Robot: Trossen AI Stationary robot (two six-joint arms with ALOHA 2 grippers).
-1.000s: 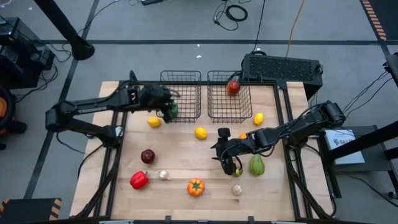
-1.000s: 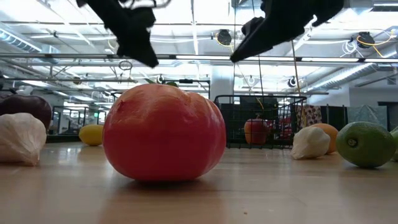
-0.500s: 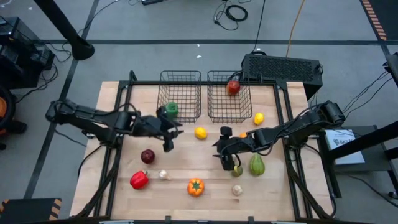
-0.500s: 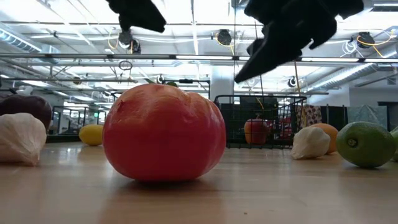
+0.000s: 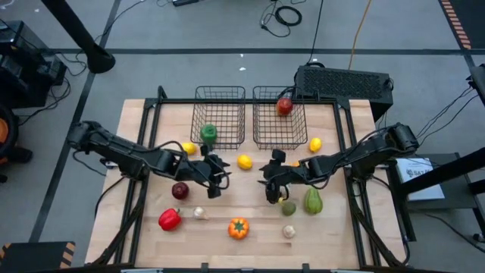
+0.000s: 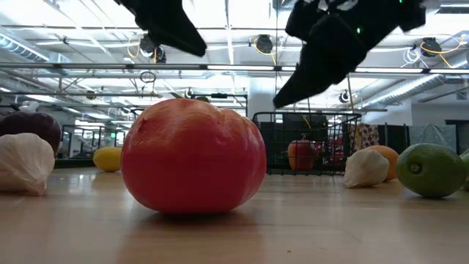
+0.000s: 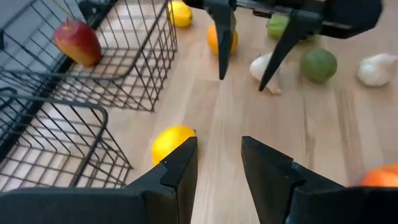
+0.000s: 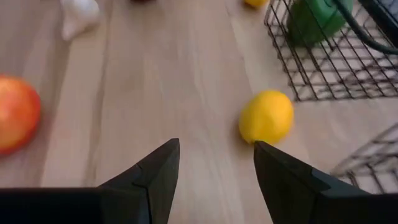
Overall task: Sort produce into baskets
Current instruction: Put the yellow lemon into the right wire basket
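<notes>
Since the earlier frame the left claw [image 5: 217, 176] has moved out over the wooden counter [image 5: 250, 216], fingers apart, empty. The right claw [image 5: 272, 180] hangs open nearby. A yellow lemon [image 5: 244, 161] lies between them. Farther off, two dark wire-mesh baskets [image 5: 220, 114] hold a green pepper [image 5: 208, 133] and a red apple [image 5: 284, 106].

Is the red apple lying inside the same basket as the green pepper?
No, the red apple lies in the right basket, while the green pepper lies in the left basket.
</notes>
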